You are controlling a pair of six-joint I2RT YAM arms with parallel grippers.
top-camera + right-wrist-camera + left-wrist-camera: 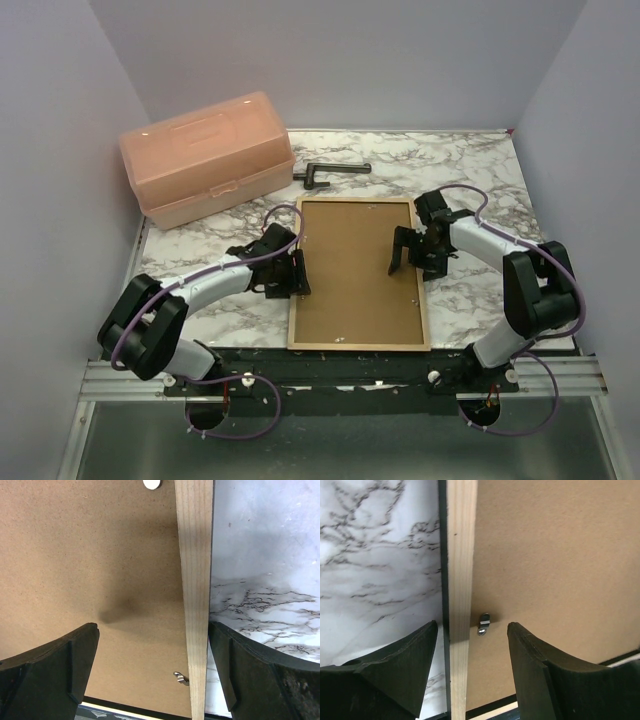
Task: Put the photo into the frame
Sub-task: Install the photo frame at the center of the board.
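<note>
The frame (358,345) lies face down in the middle of the marble table, tan wood rim up, with a brown backing board (358,270) filling it. The photo is hidden. My left gripper (298,272) is open and straddles the frame's left rim (461,555): one finger over the marble, the other over the board (555,555), near a small metal clip (484,624). My right gripper (408,252) is open wide astride the right rim (194,580), another clip (181,678) between its fingers. Neither gripper (472,630) (152,630) holds anything.
A translucent pink box (205,158) with a lid stands at the back left. A dark L-shaped metal piece (325,172) lies just beyond the frame's far edge. Grey walls close in the table on three sides.
</note>
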